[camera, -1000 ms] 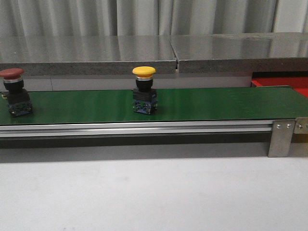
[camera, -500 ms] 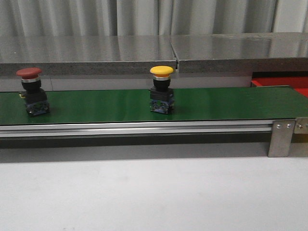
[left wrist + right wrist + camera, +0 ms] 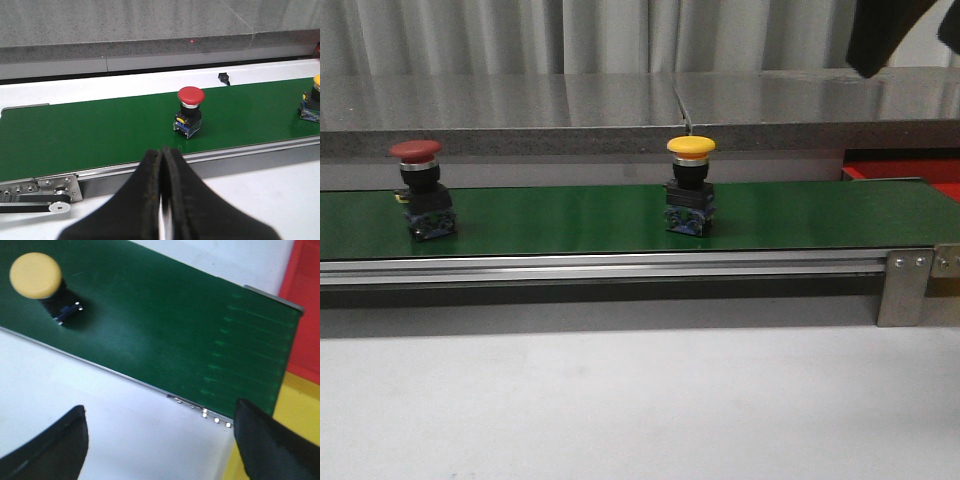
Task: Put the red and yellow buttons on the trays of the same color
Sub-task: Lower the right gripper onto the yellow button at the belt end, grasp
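Observation:
A red button point(image 3: 417, 190) with a domed red cap stands upright on the left part of the green belt point(image 3: 560, 220). A yellow button point(image 3: 690, 190) stands upright near the belt's middle. My left gripper point(image 3: 161, 150) is shut with nothing in it, over the white table just short of the belt's near rail, and the red button point(image 3: 190, 112) is beyond it. My right gripper point(image 3: 160, 407) is open and empty, high above the belt's right end, with the yellow button point(image 3: 37, 277) off to one side. A red tray point(image 3: 305, 305) and a yellow tray point(image 3: 295, 430) lie past the belt's end.
A grey stone-look shelf point(image 3: 620, 110) runs behind the belt. A metal bracket point(image 3: 905, 285) closes the belt's right end, with the red tray point(image 3: 910, 170) behind it. A dark part of my right arm point(image 3: 880, 35) hangs at the top right. White table point(image 3: 620, 400) lies in front.
Both buttons have travelled to the right along the belt. A dark part of my right arm has come into the front view at the top right.

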